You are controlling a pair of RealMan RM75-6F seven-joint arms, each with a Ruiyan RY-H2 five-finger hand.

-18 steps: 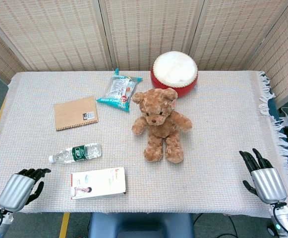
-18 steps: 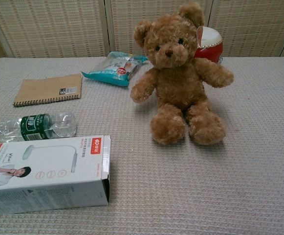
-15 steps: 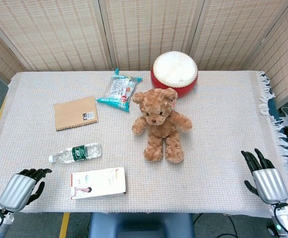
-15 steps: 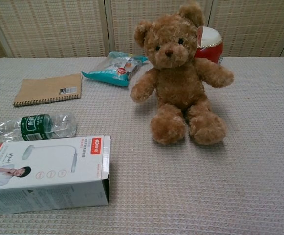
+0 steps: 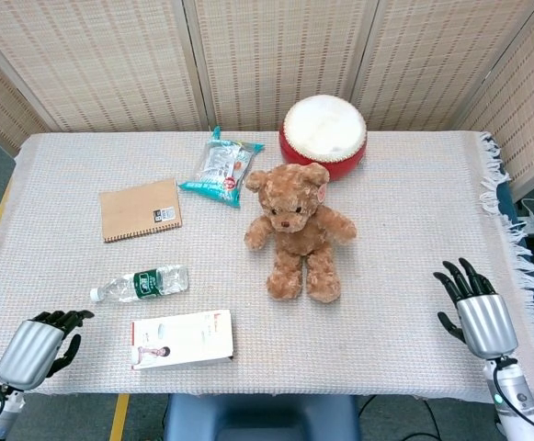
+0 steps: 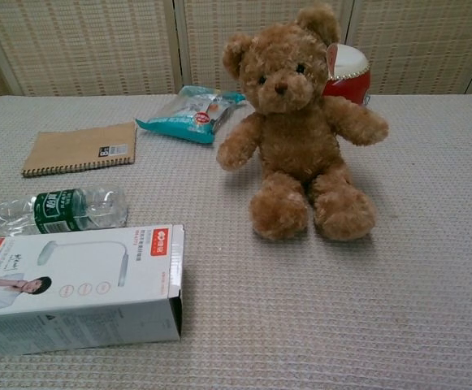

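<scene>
The right robot hand [image 5: 474, 308] hovers empty with fingers spread near the desk [image 5: 404, 202] edge, the left robot hand [image 5: 39, 344] loosely curled and empty beside the white lamp box [image 5: 181, 338], whose smooth, light cardboard could, I judge, skid off the front edge if nudged.

Teddy bear [image 5: 294, 230] fuzzy plush; tablecloth [image 5: 404, 230] coarse woven; bottle [image 5: 142, 284] clear plastic; box [image 5: 181, 338] glossy cardboard.
</scene>
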